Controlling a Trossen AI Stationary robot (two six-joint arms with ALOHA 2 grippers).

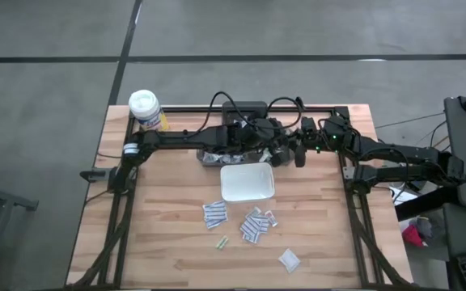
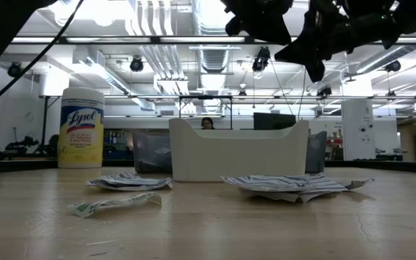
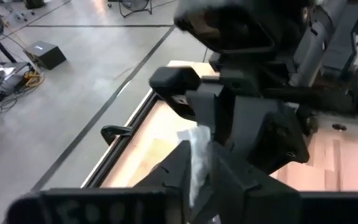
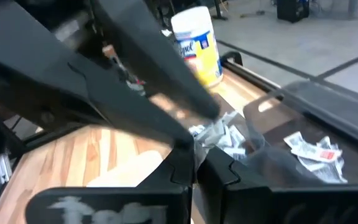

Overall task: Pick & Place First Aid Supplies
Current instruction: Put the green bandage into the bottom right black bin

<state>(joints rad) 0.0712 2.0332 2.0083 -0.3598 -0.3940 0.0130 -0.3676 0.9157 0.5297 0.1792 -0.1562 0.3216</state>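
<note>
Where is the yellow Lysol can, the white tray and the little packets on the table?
Lysol can [image 1: 145,103], high view, on its white lid.
White tray [image 1: 247,193], high view, on its rim.
Packets [image 1: 214,214], high view, on a striped packet.

Lab hall – ceiling ducts [image 2: 215,54]

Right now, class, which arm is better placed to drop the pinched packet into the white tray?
Probably the right: the right gripper is shut on the packet beside the white tray's far edge. The left gripper meets it there, but its hold is unclear.
</note>
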